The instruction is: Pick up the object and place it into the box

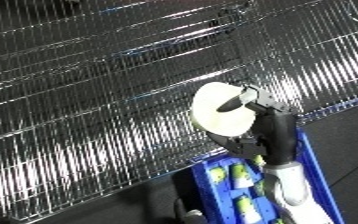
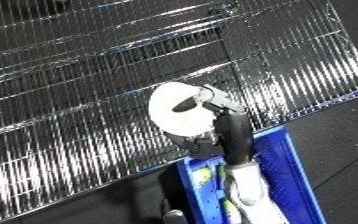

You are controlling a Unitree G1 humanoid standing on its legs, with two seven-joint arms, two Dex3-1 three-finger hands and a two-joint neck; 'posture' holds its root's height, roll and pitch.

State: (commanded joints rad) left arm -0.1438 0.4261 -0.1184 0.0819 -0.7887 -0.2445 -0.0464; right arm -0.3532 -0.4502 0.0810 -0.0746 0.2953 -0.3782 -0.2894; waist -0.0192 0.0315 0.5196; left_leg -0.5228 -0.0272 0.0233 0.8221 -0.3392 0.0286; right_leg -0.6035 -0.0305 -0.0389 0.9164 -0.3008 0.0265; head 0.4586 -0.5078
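1. Pickup looks done — the white round object (image 1: 222, 111) is lifted in front of the wire rack (image 1: 87, 100), just above the blue bin (image 2: 286, 165); lowering and release remain.
2. The right hand (image 1: 257, 107) has its fingers curled round the object's edge — holding it. No left hand shows.

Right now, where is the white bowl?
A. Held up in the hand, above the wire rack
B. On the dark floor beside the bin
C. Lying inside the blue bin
A: the hand is curled round the white bowl, held over the wire rack, just beyond the blue bin.
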